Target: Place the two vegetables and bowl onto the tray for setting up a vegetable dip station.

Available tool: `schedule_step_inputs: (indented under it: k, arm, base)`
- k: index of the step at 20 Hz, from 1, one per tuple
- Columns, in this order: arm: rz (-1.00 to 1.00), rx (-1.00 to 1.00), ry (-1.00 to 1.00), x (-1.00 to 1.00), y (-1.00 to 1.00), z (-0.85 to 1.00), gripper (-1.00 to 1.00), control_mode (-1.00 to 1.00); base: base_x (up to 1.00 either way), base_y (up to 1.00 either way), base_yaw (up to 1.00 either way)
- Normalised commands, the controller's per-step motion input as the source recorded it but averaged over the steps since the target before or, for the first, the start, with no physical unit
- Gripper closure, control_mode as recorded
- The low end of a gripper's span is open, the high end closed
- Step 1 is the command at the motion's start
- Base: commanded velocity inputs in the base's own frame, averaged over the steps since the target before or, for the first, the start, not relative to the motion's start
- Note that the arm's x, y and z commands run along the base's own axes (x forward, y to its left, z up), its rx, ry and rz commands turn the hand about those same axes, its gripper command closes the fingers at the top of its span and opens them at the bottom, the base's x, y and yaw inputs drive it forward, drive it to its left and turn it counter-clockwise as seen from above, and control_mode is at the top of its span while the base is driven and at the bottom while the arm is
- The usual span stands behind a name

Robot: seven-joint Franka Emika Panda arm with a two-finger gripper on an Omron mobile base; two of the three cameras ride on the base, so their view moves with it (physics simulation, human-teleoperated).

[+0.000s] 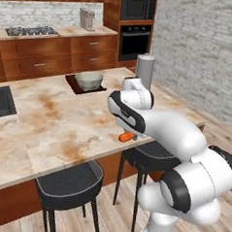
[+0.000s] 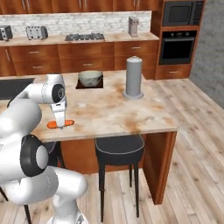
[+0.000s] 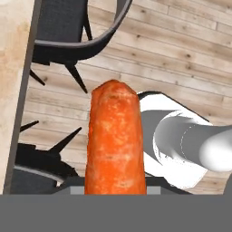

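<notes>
**Carrot in the robot's grip at the near edge of the counter**

The gripper (image 2: 60, 124) is partly closed, and its fingers hold the orange carrot (image 3: 115, 140). In the hand view the carrot rises up the middle, with the wood floor and black stools behind it. In the right base view the carrot (image 2: 61, 124) sits low at the near edge of the counter (image 2: 113, 111), at the left side. I cannot tell if it touches the top. In the left base view a bit of the carrot (image 1: 126, 136) peeks out from under the white arm.

Far across the counter is the dark brown tray (image 2: 80, 85). The pale bowl (image 2: 90, 78) is on it. In the left base view the bowl (image 1: 88, 80) covers most of the tray (image 1: 73, 81).

To the right of the tray stands a tall grey cylinder (image 2: 134, 77), well apart from the carrot. A black stool (image 2: 119, 150) stands under the near edge of the counter. Behind it all are brown cabinets (image 2: 83, 54), a stove top (image 2: 85, 37) and a black oven (image 2: 176, 46).
</notes>
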Motion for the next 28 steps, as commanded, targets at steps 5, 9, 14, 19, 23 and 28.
schedule_step_inputs:
  k: [5, 9, 14, 19, 23, 28]
  arm:
    - [0.00, 0.00, 0.00, 0.00, 0.00, 0.00, 1.00, 1.00]
    - [0.00, 0.00, 0.00, 0.00, 0.00, 0.00, 1.00, 1.00]
    - [0.00, 0.00, 0.00, 0.00, 0.00, 0.00, 1.00, 1.00]
    - [0.00, 0.00, 0.00, 0.00, 0.00, 0.00, 1.00, 1.00]
    - [0.00, 0.00, 0.00, 0.00, 0.00, 0.00, 1.00, 1.00]
    - [0.00, 0.00, 0.00, 0.00, 0.00, 0.00, 1.00, 1.00]
  base:
    - [0.12, -0.64, 0.00]
    - [0.12, -0.64, 0.00]
    - [0.12, -0.64, 0.00]
    - [0.12, -0.64, 0.00]
    - [0.13, -0.64, 0.00]
    - [0.14, -0.64, 0.00]
